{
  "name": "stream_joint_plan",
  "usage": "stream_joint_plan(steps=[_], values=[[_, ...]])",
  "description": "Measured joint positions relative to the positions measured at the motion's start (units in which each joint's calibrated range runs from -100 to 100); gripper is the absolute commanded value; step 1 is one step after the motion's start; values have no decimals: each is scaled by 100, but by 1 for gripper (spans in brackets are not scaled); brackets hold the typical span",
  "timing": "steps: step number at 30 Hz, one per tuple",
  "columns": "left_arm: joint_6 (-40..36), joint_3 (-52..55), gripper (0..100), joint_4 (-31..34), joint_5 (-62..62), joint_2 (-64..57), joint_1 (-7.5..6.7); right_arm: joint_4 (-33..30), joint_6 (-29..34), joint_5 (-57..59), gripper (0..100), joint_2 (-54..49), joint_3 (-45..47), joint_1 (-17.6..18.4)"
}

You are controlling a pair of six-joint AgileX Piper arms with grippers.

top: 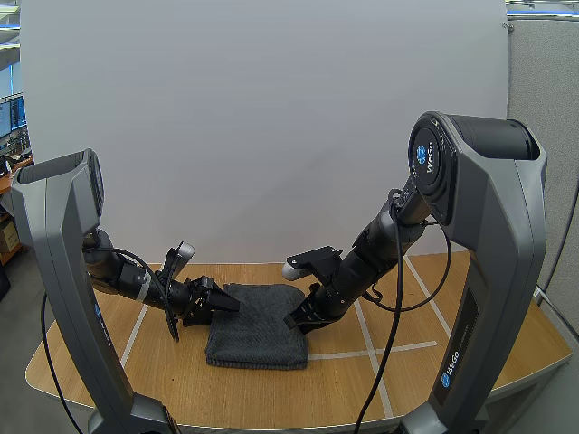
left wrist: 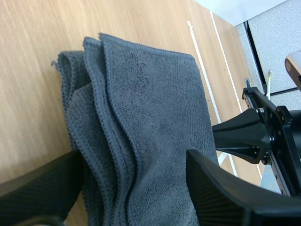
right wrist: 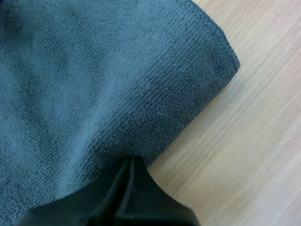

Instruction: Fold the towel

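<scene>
A dark grey towel (top: 258, 325) lies folded into a thick rectangle on the wooden table (top: 434, 380). My left gripper (top: 231, 306) is low at the towel's left edge. In the left wrist view its fingers stand apart, open, on either side of the stacked towel (left wrist: 150, 117) layers, and the gripper (left wrist: 134, 160) straddles that edge. My right gripper (top: 291, 323) is at the towel's right edge. In the right wrist view it (right wrist: 133, 162) is one shut dark wedge whose tip touches the towel (right wrist: 94, 80) border. The right gripper (left wrist: 221, 132) is also seen beyond the towel from the left wrist.
White tape lines (top: 371, 348) cross the table to the right of the towel. Bare wood lies in front of the towel and to both sides. The rounded front edge of the table (top: 271, 425) is close below the towel.
</scene>
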Motion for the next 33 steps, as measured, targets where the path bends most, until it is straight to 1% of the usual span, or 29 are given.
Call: stream_joint_plan(steps=[1, 3, 8, 11, 12, 13, 15, 16, 17, 18, 19, 30, 33], values=[[0, 0, 100, 0, 0, 0, -9, 0, 0, -18, 0, 0, 0, 0], [0, 0, 100, 0, 0, 0, -75, 0, 0, -21, 0, 0, 0, 0], [0, 0, 100, 0, 0, 0, -301, 0, 0, -77, 0, 0, 0, 0], [0, 0, 100, 0, 0, 0, -350, 0, 0, -77, 0, 0, 0, 0], [0, 0, 94, 0, 0, 0, -350, 0, 0, -77, 0, 0, 0, 0], [0, 0, 86, 0, 0, 0, -350, 0, 0, -77, 0, 0, 0, 0], [0, 0, 63, 0, 0, 0, -350, 0, 0, -77, 0, 0, 0, 0], [0, 0, 47, 0, 0, 0, -350, 0, 0, -77, 0, 0, 0, 0], [0, 0, 33, 0, 0, 0, -350, 0, 0, -77, 0, 0, 0, 0], [0, 0, 15, 11, 0, 0, -350, 0, 0, -77, 0, 0, 0, 0], [0, 0, 0, 49, 0, 12, -356, 0, 0, -77, 0, 0, 0, 0], [19, 0, 0, 156, -25, 76, -356, 0, 0, -77, 0, -13, 0, 0], [19, 0, 0, 196, -61, -59, -356, -33, 64, -24, 0, -309, 0, 0]])
